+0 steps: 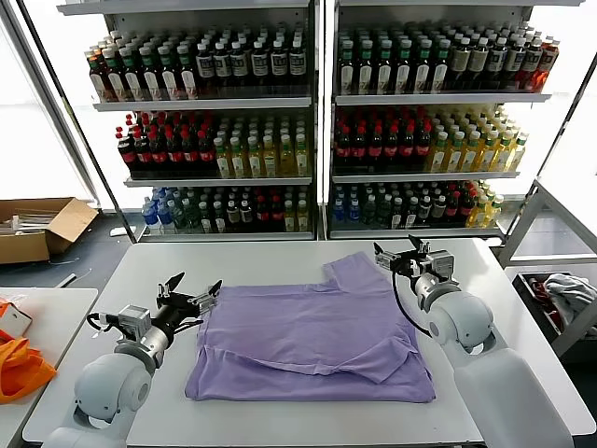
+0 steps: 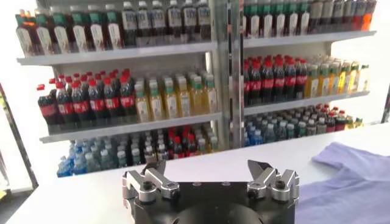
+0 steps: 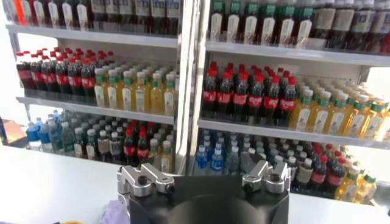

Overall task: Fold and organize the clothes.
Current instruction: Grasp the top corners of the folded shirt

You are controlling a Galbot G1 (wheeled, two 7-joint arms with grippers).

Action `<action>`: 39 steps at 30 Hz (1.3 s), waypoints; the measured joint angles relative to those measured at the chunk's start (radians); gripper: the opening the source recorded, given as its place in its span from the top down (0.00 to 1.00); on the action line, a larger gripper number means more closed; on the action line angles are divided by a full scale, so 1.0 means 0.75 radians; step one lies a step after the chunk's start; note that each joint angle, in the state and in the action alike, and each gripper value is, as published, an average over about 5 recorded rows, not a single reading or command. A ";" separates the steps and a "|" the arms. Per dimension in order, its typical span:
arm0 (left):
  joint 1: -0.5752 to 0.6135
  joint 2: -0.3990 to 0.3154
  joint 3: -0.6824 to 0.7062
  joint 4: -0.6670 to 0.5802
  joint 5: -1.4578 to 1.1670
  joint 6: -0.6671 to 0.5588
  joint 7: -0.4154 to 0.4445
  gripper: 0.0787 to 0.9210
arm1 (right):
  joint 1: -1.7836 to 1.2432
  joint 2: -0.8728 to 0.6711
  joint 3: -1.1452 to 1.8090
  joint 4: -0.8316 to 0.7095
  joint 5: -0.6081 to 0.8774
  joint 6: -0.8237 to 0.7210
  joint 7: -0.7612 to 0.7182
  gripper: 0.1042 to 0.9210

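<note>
T-shirt: I see one lavender T-shirt (image 1: 317, 341) lying flat in the middle of the white table (image 1: 280, 263), partly folded. One short sleeve juts toward the far right corner; no print shows on the upper face.
Long axis: The cloth runs roughly left to right across my view, its near hem wider than its far edge.
Left gripper: The left gripper (image 1: 191, 291) hovers just beside the shirt's left edge, fingers spread and holding nothing. From the left wrist view the purple cloth (image 2: 350, 179) lies off to one side of the spread fingers.
Right gripper: The right gripper (image 1: 401, 254) sits near the protruding sleeve at the far right, fingers spread, empty. Its wrist camera catches only a sliver of purple beneath it.
Deciding relation: Each arm has its own side of the shirt within reach. In my judgement the right arm is nearer the loose sleeve — the likeliest part to fold in next.
Surroundings: Shelves of bottled drinks (image 1: 317, 121) stand behind the table. A cardboard box (image 1: 37, 227) sits on the floor to the left, orange fabric (image 1: 19, 366) on a side surface, a grey-white clothing heap (image 1: 564, 294) low on the right.
Obstructions: I see nothing between either gripper and the shirt.
</note>
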 measured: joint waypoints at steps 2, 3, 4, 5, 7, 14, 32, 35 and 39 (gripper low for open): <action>-0.035 -0.009 0.025 0.052 0.010 0.008 -0.003 0.12 | 0.029 0.018 -0.007 -0.055 -0.010 0.001 -0.006 0.12; -0.052 -0.013 0.038 0.078 0.015 0.012 -0.004 0.12 | 0.042 0.028 -0.010 -0.082 -0.015 0.001 -0.009 0.12; -0.070 -0.016 0.050 0.103 0.020 0.014 -0.004 0.12 | 0.055 0.038 -0.013 -0.108 -0.020 0.001 -0.012 0.12; -0.087 -0.018 0.063 0.127 0.025 0.016 -0.004 0.12 | 0.067 0.048 -0.016 -0.133 -0.025 0.002 -0.015 0.12; -0.121 -0.022 0.087 0.175 0.037 0.019 -0.003 0.12 | 0.090 0.069 -0.019 -0.182 -0.035 0.003 -0.023 0.12; -0.236 -0.034 0.156 0.343 0.067 0.018 0.002 0.12 | 0.163 0.153 -0.029 -0.340 -0.081 0.013 -0.048 0.12; -0.390 -0.055 0.211 0.618 0.086 -0.008 0.011 0.12 | 0.249 0.316 -0.051 -0.631 -0.192 0.035 -0.074 0.12; -0.399 -0.055 0.213 0.640 0.088 -0.013 0.012 0.12 | 0.261 0.331 -0.045 -0.658 -0.200 0.042 -0.076 0.12; -0.413 -0.051 0.217 0.656 0.089 -0.015 0.012 0.12 | 0.277 0.346 -0.036 -0.680 -0.205 0.044 -0.076 0.12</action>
